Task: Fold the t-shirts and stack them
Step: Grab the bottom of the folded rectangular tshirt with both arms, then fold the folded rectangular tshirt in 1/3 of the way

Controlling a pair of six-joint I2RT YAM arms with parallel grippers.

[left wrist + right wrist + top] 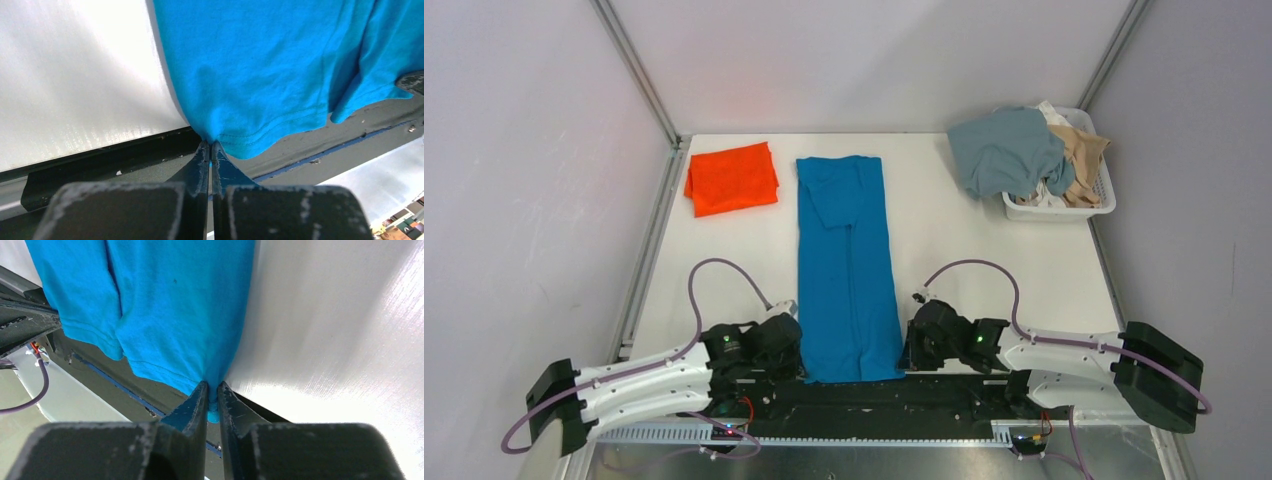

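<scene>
White table (994, 250), near edge: left gripper (210, 146) and right gripper (213, 387) each clamp a hem corner of the blue t-shirt (846, 260), a long strip running toward the far side. Likely step: halving it end to end; the next move calls for carrying both corners evenly toward the collar. Folded orange t-shirt (732, 178) lies far left.

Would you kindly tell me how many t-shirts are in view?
4. The orange-red t-shirt lies folded at far left; the blue t-shirt lies lengthwise in the middle; the grey-blue t-shirt drapes over the basket; the tan t-shirt sits inside it. More may be hidden there.
</scene>
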